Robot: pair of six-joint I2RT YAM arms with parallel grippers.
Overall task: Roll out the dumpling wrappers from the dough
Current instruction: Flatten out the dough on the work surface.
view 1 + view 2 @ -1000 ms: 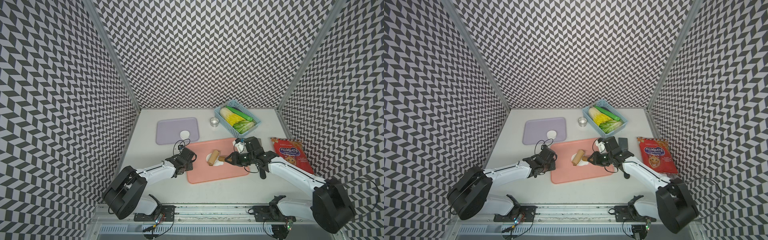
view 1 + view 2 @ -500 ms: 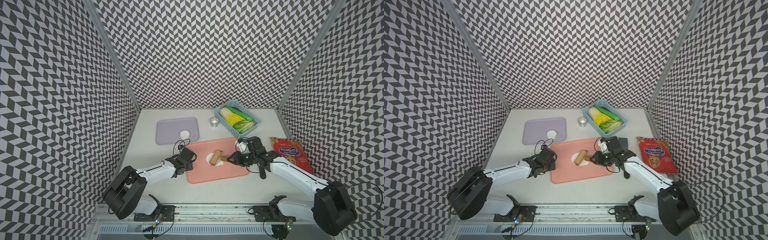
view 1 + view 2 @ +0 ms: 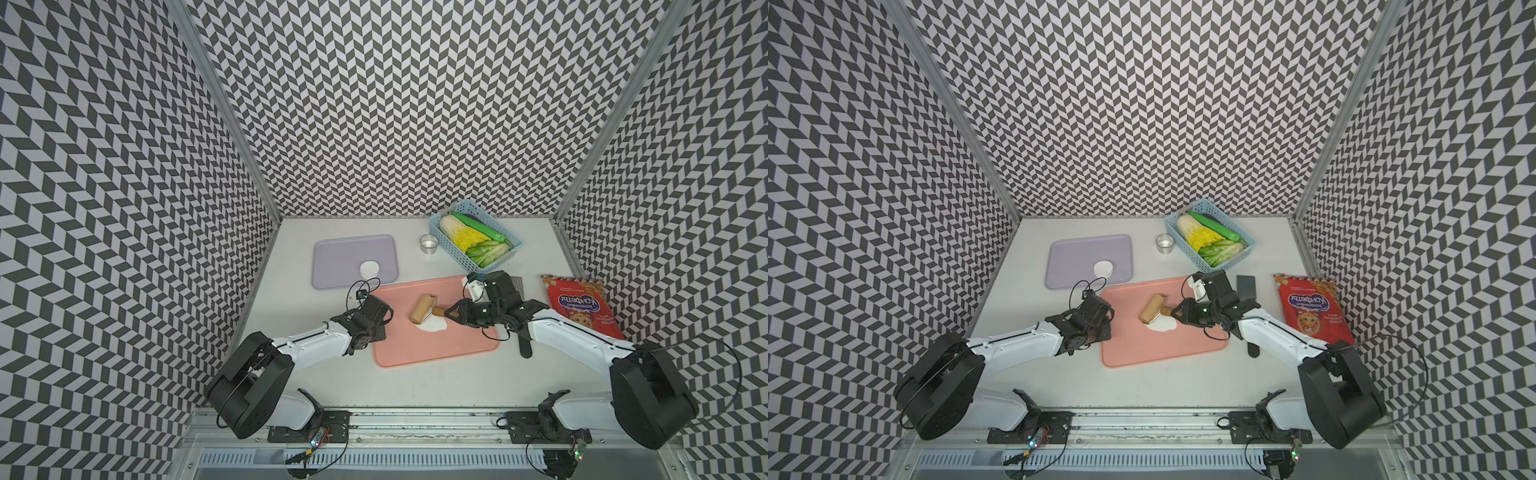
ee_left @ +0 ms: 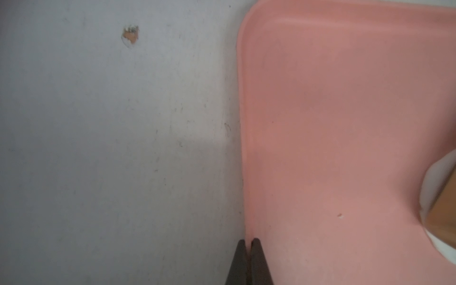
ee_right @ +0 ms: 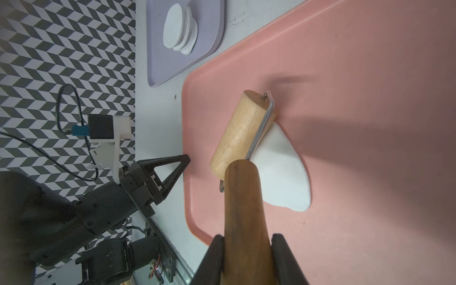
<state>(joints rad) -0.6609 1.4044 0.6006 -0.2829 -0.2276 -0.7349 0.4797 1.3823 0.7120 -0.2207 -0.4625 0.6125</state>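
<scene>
**Status.** The task is partly done. The pink tray (image 3: 440, 353) is the work surface and the reference for every position below. One flat sheet of dough (image 5: 281, 172), irregular in outline, lies near the tray's middle. The roller (image 5: 239, 133) rests on the sheet's edge on the side toward the tray's left rim. A short stack of finished wrappers (image 5: 179, 26) is already set aside off the tray. Judged from this, the sheet is still being rolled out.

**End effectors.** The right gripper (image 5: 248, 237) is clamped on the roller's dark handle, over the tray's right half. The left gripper (image 4: 249, 243) has its jaws closed on the tray's left rim, apparently steadying it.

**Containers.**
1. Pink tray: holds the dough and the roller only.
2. Lilac tray (image 3: 345, 253), just behind the pink tray's left rear corner: holds the wrappers.
3. Blue basket (image 3: 452, 248), behind the right rear corner: holds cabbage (image 3: 463, 235), a cucumber (image 3: 478, 226) and lettuce (image 3: 488, 251).
4. Metal cup (image 3: 429, 244), behind the rear edge, beside the basket: nothing shows inside.
</scene>
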